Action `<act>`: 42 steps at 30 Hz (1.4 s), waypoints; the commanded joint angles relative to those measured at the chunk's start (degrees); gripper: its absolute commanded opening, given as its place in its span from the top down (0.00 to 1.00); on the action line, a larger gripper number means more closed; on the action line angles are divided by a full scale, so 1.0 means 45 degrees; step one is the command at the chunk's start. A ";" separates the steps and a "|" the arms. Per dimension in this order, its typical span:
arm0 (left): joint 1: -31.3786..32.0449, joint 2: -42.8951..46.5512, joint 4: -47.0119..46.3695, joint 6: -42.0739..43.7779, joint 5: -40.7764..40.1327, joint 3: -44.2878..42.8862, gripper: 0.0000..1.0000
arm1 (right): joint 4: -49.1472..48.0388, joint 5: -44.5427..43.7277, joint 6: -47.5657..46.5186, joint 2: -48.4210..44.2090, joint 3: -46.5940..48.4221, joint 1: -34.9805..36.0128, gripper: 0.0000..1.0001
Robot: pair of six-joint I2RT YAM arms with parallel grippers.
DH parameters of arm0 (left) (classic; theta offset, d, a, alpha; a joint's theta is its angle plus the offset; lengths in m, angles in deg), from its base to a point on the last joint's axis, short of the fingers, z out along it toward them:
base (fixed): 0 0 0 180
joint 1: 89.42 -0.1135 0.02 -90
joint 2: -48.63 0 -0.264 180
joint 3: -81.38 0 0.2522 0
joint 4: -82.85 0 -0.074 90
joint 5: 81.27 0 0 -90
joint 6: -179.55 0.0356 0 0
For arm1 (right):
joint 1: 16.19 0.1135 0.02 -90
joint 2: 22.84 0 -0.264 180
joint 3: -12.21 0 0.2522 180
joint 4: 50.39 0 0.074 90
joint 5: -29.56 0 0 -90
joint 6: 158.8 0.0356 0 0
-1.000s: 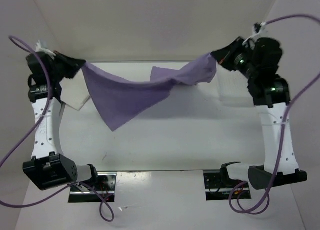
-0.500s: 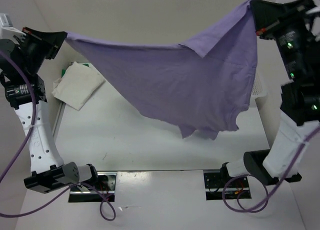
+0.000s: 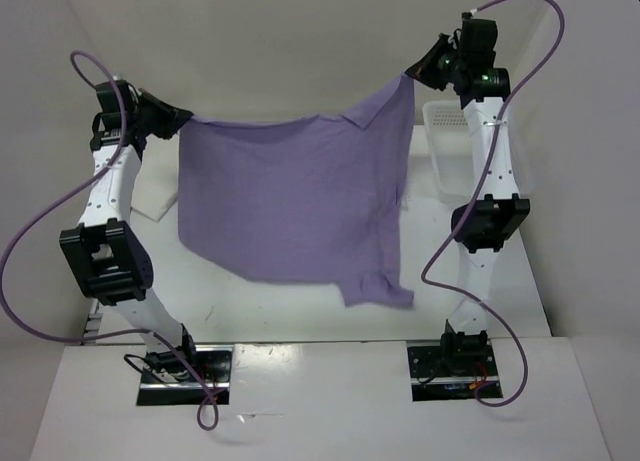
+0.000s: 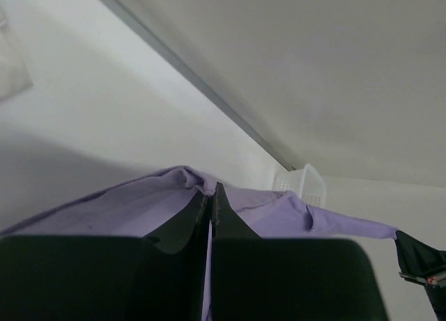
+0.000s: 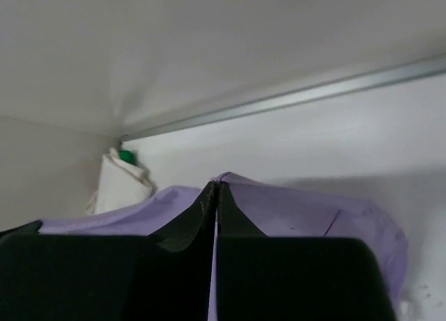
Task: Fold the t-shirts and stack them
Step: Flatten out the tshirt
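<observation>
Lower and closer together than before, your left gripper and right gripper each pinch a top corner. The lavender t-shirt hangs between them, spanning left-right over the table.

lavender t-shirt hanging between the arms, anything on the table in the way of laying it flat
Nothing visible. The lavender cloth t-shirt hangs from the left tool and right tool; the white cloth shirt lies to its left, the white perforated plastic basket to its right. Table behind it is hidden.

top: high, rear, looking down | wrists: close-up, forward | shared: lavender shirt
</observation>
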 commanded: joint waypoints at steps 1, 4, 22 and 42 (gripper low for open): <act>0.0039 0.0272 -0.0991 -0.0016 -0.0031 -0.2344 1.00 | -0.1936 0.0948 0.0833 -0.1662 0.2686 0.0004 1.00; -0.0115 -0.0195 -0.0699 -0.0307 0.0163 -0.4180 1.00 | -0.3421 0.1593 0.1849 -0.2265 0.2689 0.0004 1.00; -0.0898 0.3395 -0.3646 0.0119 0.1219 0.4363 1.00 | -0.4460 0.2024 -0.0178 -0.9842 -1.3484 -0.0348 1.00; -0.1543 0.8884 0.1702 0.3324 -0.0874 1.2359 1.00 | 0.1185 0.1047 0.0502 -1.5488 -2.2700 0.0097 1.00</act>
